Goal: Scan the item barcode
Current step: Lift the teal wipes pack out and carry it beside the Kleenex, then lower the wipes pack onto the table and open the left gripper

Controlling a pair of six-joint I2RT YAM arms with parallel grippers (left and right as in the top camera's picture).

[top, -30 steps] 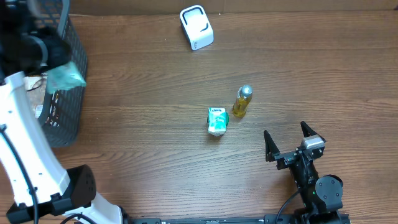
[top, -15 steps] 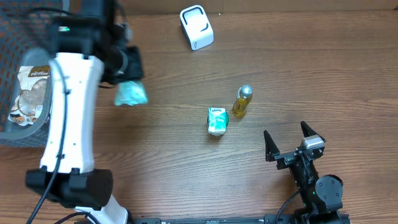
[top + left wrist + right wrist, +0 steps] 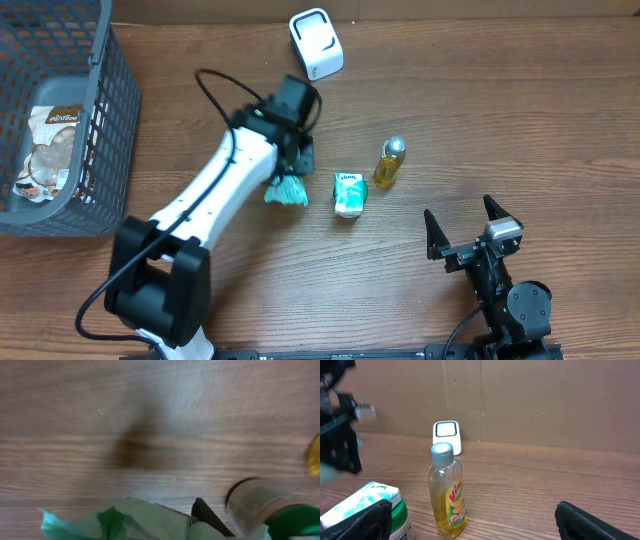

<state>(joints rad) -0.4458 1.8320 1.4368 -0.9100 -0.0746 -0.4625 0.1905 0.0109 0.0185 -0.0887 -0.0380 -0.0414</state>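
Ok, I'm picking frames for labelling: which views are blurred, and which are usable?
Left wrist: smeared all over, green packet soft-edged. Right wrist: bottle and white scanner crisp, left arm at the edge blurred. Overhead: sharp, even light, no glare.

- Your tabletop [image 3: 520, 110] is matt, grained wood.
- Your bottle [image 3: 448, 500] is clear glossy plastic with a silvery cap.
- Your basket [image 3: 112, 110] looks like grey plastic mesh.
- The green packet [image 3: 288, 190] is crinkled film.

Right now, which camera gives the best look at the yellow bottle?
The right wrist view: the yellow bottle stands upright, close and whole, silver cap and label visible. Overhead shows it small, from above. The left wrist view gives only a blurred yellow sliver at its right edge.
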